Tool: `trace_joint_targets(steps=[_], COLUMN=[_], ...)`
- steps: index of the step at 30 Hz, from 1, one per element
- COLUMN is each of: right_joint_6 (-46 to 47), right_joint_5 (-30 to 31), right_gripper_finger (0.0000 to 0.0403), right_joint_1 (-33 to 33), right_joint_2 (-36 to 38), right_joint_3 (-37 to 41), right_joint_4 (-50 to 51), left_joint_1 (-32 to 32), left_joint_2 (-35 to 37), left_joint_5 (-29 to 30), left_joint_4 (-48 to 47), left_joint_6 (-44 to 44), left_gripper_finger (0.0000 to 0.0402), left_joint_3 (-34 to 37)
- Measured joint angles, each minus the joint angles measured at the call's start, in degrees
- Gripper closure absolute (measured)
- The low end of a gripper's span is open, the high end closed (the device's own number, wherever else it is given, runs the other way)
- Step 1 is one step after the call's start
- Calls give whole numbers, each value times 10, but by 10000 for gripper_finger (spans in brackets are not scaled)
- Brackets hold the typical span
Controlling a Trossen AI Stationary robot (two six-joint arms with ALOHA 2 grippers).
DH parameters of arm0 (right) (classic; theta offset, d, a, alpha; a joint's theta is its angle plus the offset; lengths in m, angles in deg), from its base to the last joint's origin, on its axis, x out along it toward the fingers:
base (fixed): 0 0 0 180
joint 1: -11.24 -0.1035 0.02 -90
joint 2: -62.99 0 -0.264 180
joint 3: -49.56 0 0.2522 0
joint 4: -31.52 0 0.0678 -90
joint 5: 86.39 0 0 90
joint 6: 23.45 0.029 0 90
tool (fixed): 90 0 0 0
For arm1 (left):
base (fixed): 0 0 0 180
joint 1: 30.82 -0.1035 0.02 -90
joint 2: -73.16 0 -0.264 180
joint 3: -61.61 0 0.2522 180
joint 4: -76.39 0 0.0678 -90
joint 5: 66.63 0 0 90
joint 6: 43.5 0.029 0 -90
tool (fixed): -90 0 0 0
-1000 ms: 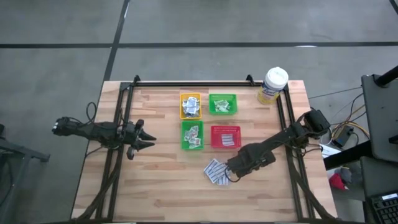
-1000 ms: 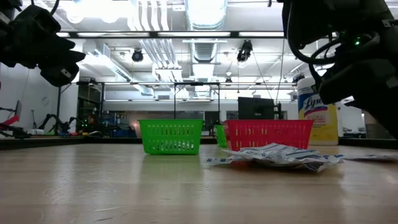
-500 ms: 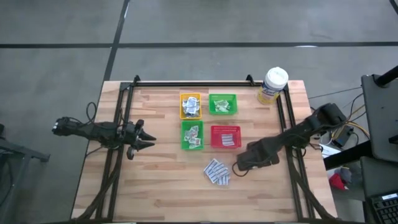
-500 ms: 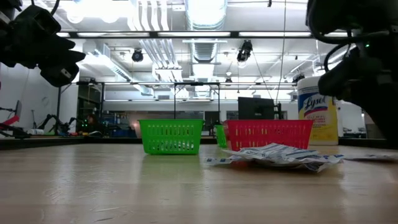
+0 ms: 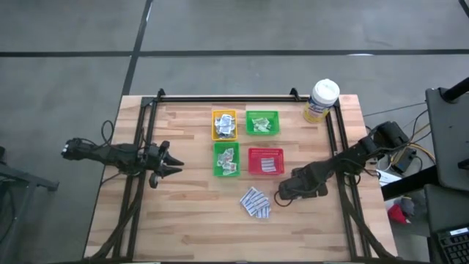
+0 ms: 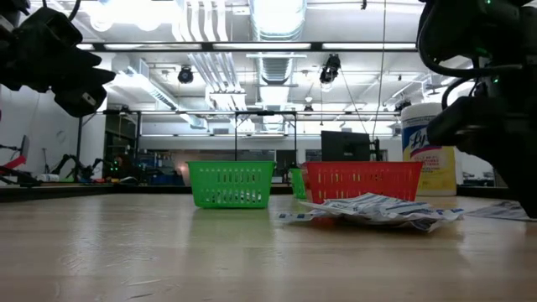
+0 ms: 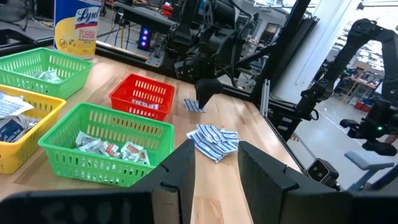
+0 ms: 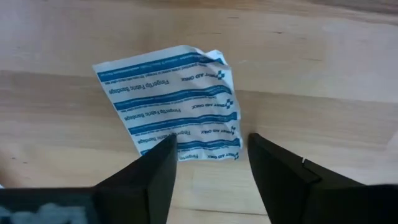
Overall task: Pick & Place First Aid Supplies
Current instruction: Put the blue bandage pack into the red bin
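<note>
A pile of blue-and-white packets (image 5: 256, 203) lies on the table in front of the red tray (image 5: 265, 161). One more such packet (image 8: 171, 102) lies flat on the wood, to the right of the pile. My right gripper (image 8: 211, 165) stands part open over it, pointing steeply down, with the packet's near edge just beyond its fingertips. In the left wrist view the right gripper (image 7: 205, 99) hangs above that packet (image 7: 194, 106). My left gripper (image 5: 172, 167) waits open at the table's left side, held level, with nothing between its fingers.
Behind the pile stand a yellow tray (image 5: 225, 125) and two green trays (image 5: 262, 122) (image 5: 226, 159), all holding small packets. A yellow canister with a white lid (image 5: 322, 100) stands at the far right corner. Bare wood lies toward the near edge.
My right gripper has gone from above the pile toward the table's right edge, has come down, and has tipped to point more steeply at the table. It has begun to close. The pile has not moved.
</note>
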State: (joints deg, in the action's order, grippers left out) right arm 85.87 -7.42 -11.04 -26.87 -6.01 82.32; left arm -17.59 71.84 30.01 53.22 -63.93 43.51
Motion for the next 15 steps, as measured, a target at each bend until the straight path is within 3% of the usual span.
trace_joint_targets(steps=[15], right_joint_6=[0], right_joint_5=[4], right_gripper_finger=[321], right_joint_1=[-1], right_joint_2=[16], right_joint_3=[2], right_joint_4=[4], left_joint_1=[0], left_joint_2=[0], left_joint_5=[0], left_joint_4=[0], left_joint_6=[0], left_gripper_finger=[287], left_joint_3=[0])
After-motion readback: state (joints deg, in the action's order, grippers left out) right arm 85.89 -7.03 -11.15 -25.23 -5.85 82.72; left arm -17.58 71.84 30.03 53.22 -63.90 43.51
